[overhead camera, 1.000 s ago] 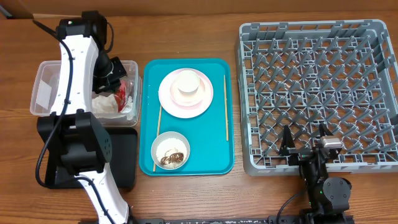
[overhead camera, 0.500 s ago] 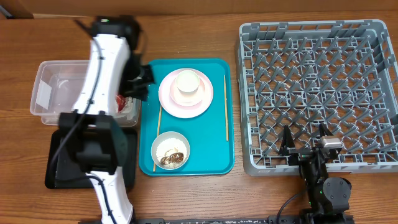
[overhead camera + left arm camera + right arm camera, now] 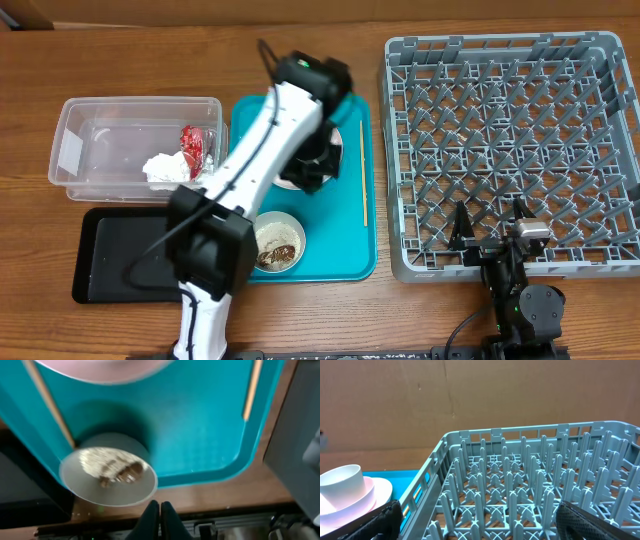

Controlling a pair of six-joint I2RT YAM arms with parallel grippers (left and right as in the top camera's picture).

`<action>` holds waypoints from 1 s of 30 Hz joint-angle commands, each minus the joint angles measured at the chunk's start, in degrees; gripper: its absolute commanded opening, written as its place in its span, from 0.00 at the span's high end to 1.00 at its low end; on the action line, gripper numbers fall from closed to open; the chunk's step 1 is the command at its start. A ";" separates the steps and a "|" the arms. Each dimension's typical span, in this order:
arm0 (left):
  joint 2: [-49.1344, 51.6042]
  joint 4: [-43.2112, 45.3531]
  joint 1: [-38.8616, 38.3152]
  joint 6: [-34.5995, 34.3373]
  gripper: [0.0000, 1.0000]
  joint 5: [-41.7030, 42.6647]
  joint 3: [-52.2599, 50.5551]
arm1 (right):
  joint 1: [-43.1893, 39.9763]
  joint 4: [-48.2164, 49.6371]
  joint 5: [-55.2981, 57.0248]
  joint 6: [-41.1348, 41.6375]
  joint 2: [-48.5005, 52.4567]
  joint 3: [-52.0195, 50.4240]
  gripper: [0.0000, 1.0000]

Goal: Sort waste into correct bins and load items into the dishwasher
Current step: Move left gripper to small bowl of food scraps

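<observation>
My left gripper (image 3: pixel 313 172) hangs shut and empty above the teal tray (image 3: pixel 350 250), over the pink plate (image 3: pixel 100 369), which the arm mostly hides from above. Toward the tray's front stands the grey-green bowl (image 3: pixel 275 243) (image 3: pixel 107 477) with rice and brown scraps. One chopstick (image 3: pixel 363 175) (image 3: pixel 252 387) lies at the tray's right side, the other (image 3: pixel 47 402) at its left. The white cup (image 3: pixel 342 480) sits on the pink plate (image 3: pixel 376 494). The napkin (image 3: pixel 165 168) and red wrapper (image 3: pixel 192 140) lie in the clear tub (image 3: pixel 75 150). My right gripper (image 3: pixel 490 232) (image 3: pixel 480 527) stands open at the dish rack's (image 3: pixel 400 150) front edge.
The black tray (image 3: pixel 120 255) lies in front of the clear tub, left of the teal tray. The grey dish rack (image 3: pixel 530 485) fills the right half of the table, its pegs bare. The left arm's white links cross from the table's front edge up over the teal tray.
The left arm has swung right, from over the clear tub to above the teal tray, uncovering the napkin and wrapper in the tub. The right arm has not moved.
</observation>
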 commanded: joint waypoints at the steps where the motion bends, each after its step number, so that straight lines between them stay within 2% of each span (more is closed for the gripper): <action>1: -1.01 -0.35 -4.28 -0.85 0.95 -0.20 -2.86 | -0.11 0.17 -0.07 -0.11 -0.61 -0.61 0.00; 8: -4.28 -0.35 -9.88 -3.80 0.95 -1.88 -10.12 | -0.11 0.17 -0.07 -0.11 -0.61 -0.61 0.00; 14: -14.62 -0.33 -10.60 -9.22 0.96 -7.45 -17.51 | -0.11 0.17 -0.07 -0.11 -0.61 -0.61 0.00; 16: -18.71 0.74 -9.75 -9.68 0.92 -8.31 -19.87 | -0.11 0.20 -0.07 -0.11 -0.61 -0.61 0.00; 23: -26.08 15.34 -8.59 -9.33 0.73 -5.14 -31.98 | -0.11 0.17 -0.07 -0.09 -0.61 -0.61 0.00; 27: -25.42 23.56 -8.37 -9.40 0.74 -4.55 -38.75 | -0.11 0.20 -0.07 -0.11 -0.61 -0.61 0.00; 30: -25.09 28.68 -7.78 -9.40 0.81 -3.19 -42.34 | -0.11 0.20 -0.07 -0.11 -0.61 -0.61 0.00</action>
